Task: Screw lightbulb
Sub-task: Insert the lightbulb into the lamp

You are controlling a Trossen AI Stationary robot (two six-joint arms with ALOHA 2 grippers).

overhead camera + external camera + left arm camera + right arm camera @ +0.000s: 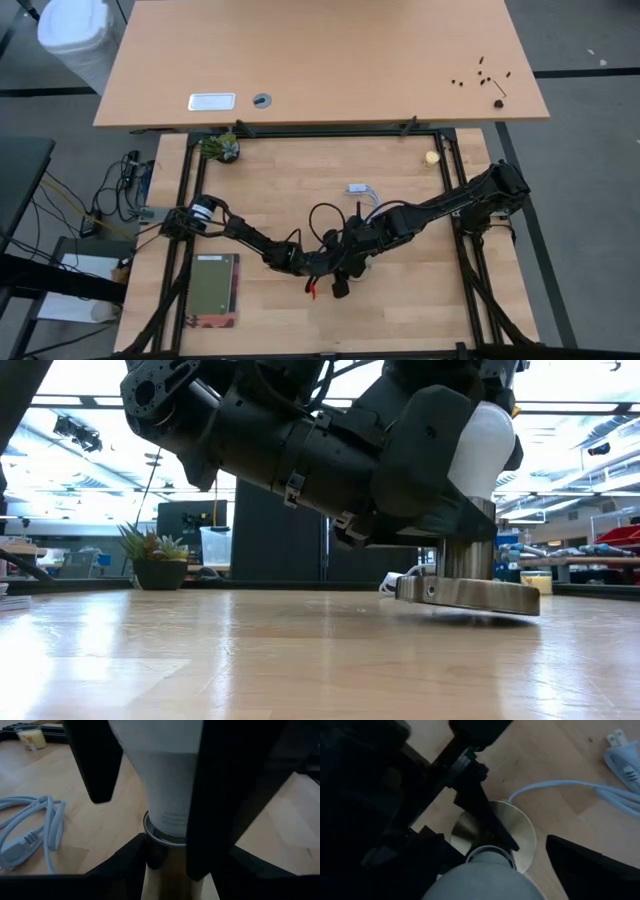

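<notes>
The white frosted lightbulb stands upright with its grey neck in the socket. The socket's short stem rises from a round metal disc base held just off the wooden table. My right gripper comes down over the bulb's globe, fingers on either side of it. My left gripper reaches in level from the table's left, its fingers around the socket stem just under the bulb. The base also shows in the right wrist view. My left gripper has the socket's stem between its two fingers, just below the bulb's neck. It comes in level from the table's left. The socket stands upright, its disc slightly tilted, just off the table. My right gripper has the bulb's globe between its two open fingers. The fingers come from above and point down along the bulb. The bulb stands upright in the socket.
The socket's white cord and plug lie just beyond the base, toward the far edge. A small potted plant stands at the far left and a yellowish candle in a glass jar at the far right. A green book lies at the near left.
</notes>
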